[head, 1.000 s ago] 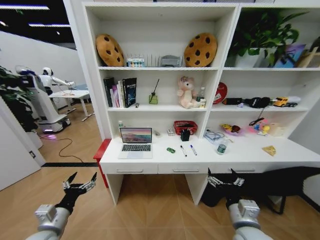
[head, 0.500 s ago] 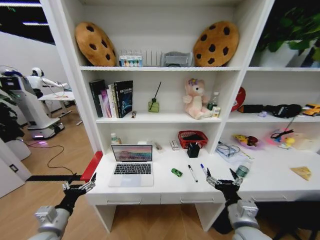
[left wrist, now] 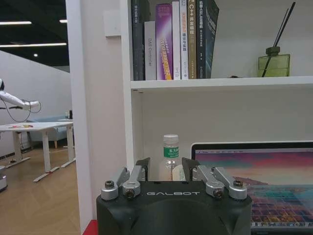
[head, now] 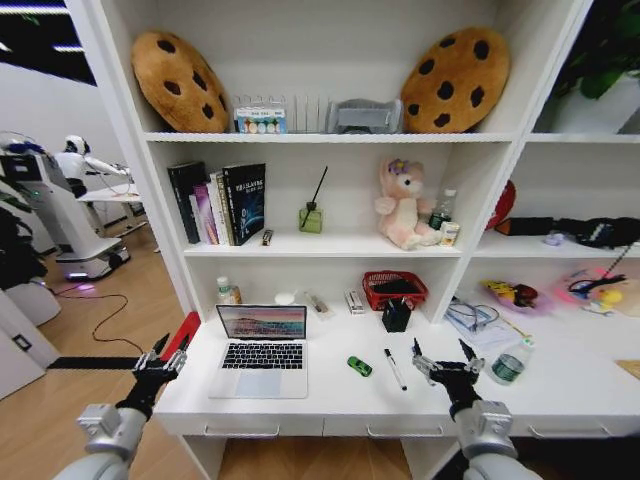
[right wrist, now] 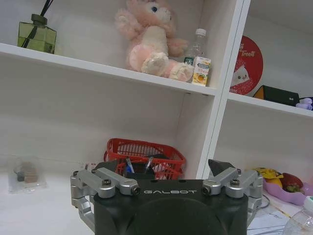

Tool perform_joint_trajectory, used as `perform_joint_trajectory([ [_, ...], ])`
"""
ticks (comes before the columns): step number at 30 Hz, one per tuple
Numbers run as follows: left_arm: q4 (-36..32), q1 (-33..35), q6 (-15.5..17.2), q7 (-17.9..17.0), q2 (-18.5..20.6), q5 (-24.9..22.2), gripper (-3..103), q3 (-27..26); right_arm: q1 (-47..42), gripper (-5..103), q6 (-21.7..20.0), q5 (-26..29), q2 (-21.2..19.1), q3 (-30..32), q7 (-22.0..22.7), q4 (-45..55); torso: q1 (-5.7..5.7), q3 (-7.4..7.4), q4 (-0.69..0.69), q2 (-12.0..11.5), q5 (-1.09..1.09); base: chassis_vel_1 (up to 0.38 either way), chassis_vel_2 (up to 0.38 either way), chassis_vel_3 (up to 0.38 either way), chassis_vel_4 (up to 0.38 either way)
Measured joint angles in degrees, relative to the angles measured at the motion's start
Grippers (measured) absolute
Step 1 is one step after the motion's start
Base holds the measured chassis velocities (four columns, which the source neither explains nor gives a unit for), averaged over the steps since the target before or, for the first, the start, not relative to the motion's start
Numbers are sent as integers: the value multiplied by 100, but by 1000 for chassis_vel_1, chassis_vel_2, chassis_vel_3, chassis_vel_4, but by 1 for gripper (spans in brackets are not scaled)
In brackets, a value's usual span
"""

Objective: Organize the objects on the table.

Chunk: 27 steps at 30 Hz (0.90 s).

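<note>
On the white table (head: 330, 402) a silver laptop (head: 258, 350) stands open at the left. A tiny green toy car (head: 359, 366) and a pen (head: 395, 369) lie to its right. The small plastic bottle (head: 510, 365) stands further right, and a yellow piece (head: 632, 368) shows at the view's right edge. My left gripper (head: 160, 358) hangs half closed at the table's front left corner, beside the laptop (left wrist: 254, 186). My right gripper (head: 440, 358) is open over the front edge, between the pen and the bottle. Both hold nothing, as the left gripper (left wrist: 165, 164) and right gripper (right wrist: 161, 166) also show from the wrists.
White shelves rise behind the table with books (head: 220, 203), a pink teddy bear (head: 405, 205) and cookie cushions (head: 455, 80). A red basket (head: 394, 290) and a black pen holder (head: 396, 315) stand at the table's back. Another robot (head: 40, 215) stands far left.
The whole picture has shifted: the camera has come closer to the table and shelves. The right gripper stays open and the left one is closing in front, now at the table's front edge.
</note>
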Motion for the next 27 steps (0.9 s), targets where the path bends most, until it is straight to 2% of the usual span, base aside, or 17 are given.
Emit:
perform_joint_trajectory([
  [2, -52, -114, 128, -17, 114, -20, 29, 40, 19, 100, -38, -1, -3, -19, 6, -11, 4, 1, 1, -1, 0, 0, 0, 0, 0],
  [3, -52, -114, 128, -17, 114, -20, 29, 40, 19, 100, -38, -1, -3, -19, 6, -11, 4, 1, 1, -1, 0, 0, 0, 0, 0],
  [5, -86, -302, 253, -47, 280, -86, 19, 116, 36, 100, -63, -11, 4, -55, 5, -37, 7, 2, 1, -3, 0, 0, 0, 0, 0],
  [6, -86, -302, 253, -47, 280, -86, 19, 116, 36, 100, -63, -11, 4, -55, 5, -37, 7, 2, 1, -3, 0, 0, 0, 0, 0],
  [9, -93, -709, 548, -238, 695, -361, 3, 238, 139, 100, -78, -78, -54, -139, -32, -207, 8, 2, -4, -3, -1, 0, 0, 0, 0],
  [11, -136, -742, 625, -290, 776, -442, 3, 239, 212, 100, -94, -71, -125, -164, -43, -275, 8, 2, -3, -3, -1, 0, 0, 0, 0],
  [13, -278, -828, 870, -400, 1083, -735, 0, 263, 418, 100, -102, -27, -336, -202, -79, -513, 8, 2, 3, -3, 2, 0, 0, 0, 0],
  [14, -278, -828, 870, -400, 1083, -735, 0, 263, 418, 100, -102, -27, -336, -202, -79, -513, 8, 2, 3, -3, 2, 0, 0, 0, 0],
  [15, -285, -873, 953, -404, 1204, -836, 0, 296, 478, 100, -102, -19, -405, -204, -89, -604, 8, 2, 2, -3, 1, 0, 0, 0, 0],
  [16, -261, -969, 1127, -421, 1508, -1088, 0, 373, 630, 100, -101, -10, -542, -224, -98, -804, 8, 2, -1, -3, 0, 0, 0, 0, 0],
  [18, -222, -1028, 1197, -442, 1651, -1193, 0, 415, 714, 100, -99, -2, -602, -243, -106, -893, 8, 2, 0, -3, 1, 0, 0, 0, 0],
  [20, 78, -1448, 1374, -569, 2102, -1433, 0, 782, 907, 100, -95, 44, -698, -277, -120, -1138, 8, 3, 2, -3, 0, 0, 0, 0, 0],
  [21, 78, -1448, 1374, -569, 2102, -1433, 0, 782, 907, 100, -95, 44, -698, -277, -120, -1138, 8, 3, 2, -3, 0, 0, 0, 0, 0],
  [23, 301, -1851, 1466, -691, 2285, -1557, 0, 1142, 992, 100, -95, 84, -714, -280, -120, -1246, 8, 3, 1, -4, 0, 0, 0, 0, 0],
  [25, 606, -2594, 1594, -931, 2372, -1757, 0, 1785, 1101, 100, -7, 243, -733, -280, -169, -1357, 8, 3, -2, -4, 1, 0, 0, 0, 0],
  [27, 680, -2778, 1615, -988, 2366, -1791, 0, 1941, 1125, 100, 20, 281, -738, -279, -176, -1364, 8, 3, -2, -4, 0, 0, 0, 0, 0],
])
